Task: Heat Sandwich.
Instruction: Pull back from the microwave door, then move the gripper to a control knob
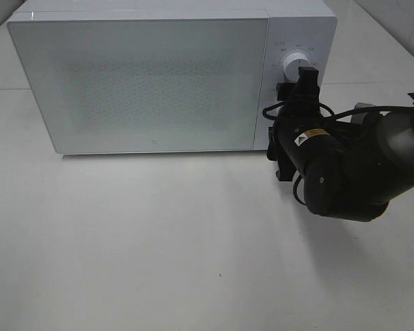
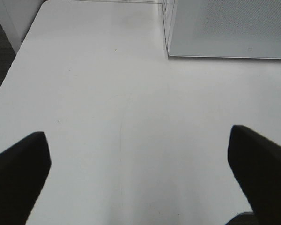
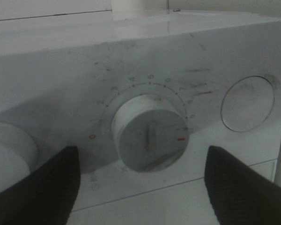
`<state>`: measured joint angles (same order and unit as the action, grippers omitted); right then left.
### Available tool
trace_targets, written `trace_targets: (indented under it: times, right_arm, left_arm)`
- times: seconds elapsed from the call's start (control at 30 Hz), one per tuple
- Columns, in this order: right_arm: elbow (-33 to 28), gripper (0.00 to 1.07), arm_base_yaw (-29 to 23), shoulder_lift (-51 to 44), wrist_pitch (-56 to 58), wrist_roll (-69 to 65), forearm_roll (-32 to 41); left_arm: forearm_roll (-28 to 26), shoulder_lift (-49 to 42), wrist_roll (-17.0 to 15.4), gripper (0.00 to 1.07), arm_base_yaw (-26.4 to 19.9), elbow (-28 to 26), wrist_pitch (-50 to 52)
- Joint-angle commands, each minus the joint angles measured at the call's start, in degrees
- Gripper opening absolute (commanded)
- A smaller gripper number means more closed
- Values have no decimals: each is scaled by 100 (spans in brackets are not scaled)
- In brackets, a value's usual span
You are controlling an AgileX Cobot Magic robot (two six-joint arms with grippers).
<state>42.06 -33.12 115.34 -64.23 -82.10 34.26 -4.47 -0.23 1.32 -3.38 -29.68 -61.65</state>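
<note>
The sandwich is out of view. The white microwave (image 1: 152, 83) stands at the back of the table with its frosted door shut. My right gripper (image 1: 299, 89) is up against the control panel on the microwave's right side. In the right wrist view, its black fingers (image 3: 42, 187) stand apart on either side of a round white timer knob (image 3: 150, 138) without touching it. My left gripper (image 2: 140, 183) is open over bare white tabletop, with nothing between its fingers (image 2: 18, 173).
An upper white knob (image 1: 297, 65) shows above my right gripper. A round white button (image 3: 247, 103) and part of another knob (image 3: 4, 154) flank the timer knob. The microwave's front corner (image 2: 225, 28) lies ahead of the left gripper. The table's edge (image 2: 9, 70) drops to dark floor.
</note>
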Motion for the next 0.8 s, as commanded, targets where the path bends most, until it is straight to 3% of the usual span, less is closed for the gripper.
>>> trace_targets:
  times: [0.03,0.27,0.8]
  right_arm:
    - [149,76,52,-97,-361,80,-235]
    - [92,75,52,-143,-355,201,-275]
    - [-751,75,52,-808,309,1083,-590]
  left_arm:
    - [-57,-97,6,98,-6,6,23]
    - [-57,-97,6,98,-6,6,23]
    - [-57,-97,6,98,-6,6,23]
